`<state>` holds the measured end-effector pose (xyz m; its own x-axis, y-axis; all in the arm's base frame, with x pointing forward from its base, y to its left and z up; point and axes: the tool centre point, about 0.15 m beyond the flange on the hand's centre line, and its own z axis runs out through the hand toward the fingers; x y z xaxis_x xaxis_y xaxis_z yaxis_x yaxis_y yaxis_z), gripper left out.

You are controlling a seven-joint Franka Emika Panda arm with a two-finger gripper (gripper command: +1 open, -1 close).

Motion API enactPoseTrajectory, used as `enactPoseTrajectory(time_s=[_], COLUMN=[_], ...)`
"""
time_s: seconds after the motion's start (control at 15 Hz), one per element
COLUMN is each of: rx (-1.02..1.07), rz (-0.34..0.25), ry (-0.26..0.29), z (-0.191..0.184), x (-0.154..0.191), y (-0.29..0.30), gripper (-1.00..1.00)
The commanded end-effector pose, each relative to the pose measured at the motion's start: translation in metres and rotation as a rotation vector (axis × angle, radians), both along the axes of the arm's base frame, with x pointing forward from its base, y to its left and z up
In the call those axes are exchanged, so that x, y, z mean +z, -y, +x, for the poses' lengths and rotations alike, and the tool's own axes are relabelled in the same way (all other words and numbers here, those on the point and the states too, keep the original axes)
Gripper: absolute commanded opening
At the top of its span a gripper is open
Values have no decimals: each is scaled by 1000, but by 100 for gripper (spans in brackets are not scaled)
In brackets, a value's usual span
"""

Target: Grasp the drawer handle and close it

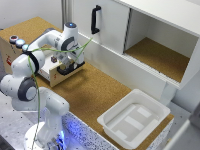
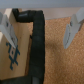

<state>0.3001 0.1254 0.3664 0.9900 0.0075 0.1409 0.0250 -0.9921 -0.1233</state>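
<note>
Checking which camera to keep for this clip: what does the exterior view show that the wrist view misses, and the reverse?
Only the exterior view shows the arm, the white cabinet with its door pull and open compartment, and the white tub. Only the wrist view shows the drawer handle close up, a black bar lying between the two fingers, with neither visibly touching it. Both show the cork surface, the pale wooden drawer and the gripper; from outside, its jaws are too small to judge.
</note>
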Motion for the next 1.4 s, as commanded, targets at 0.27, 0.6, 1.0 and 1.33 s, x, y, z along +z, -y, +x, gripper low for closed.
enactPoseTrajectory(time_s=[0.27,0.6,1.0,1.33], rx=[39,65,101,157], rz=[66,78,79,84], ry=[-4,-19,-7,-3], z=[39,57,57,59], x=[-58,-65,-51,-47], y=[-18,-33,-61,-113], gripper=[-100,-100,-100,-100])
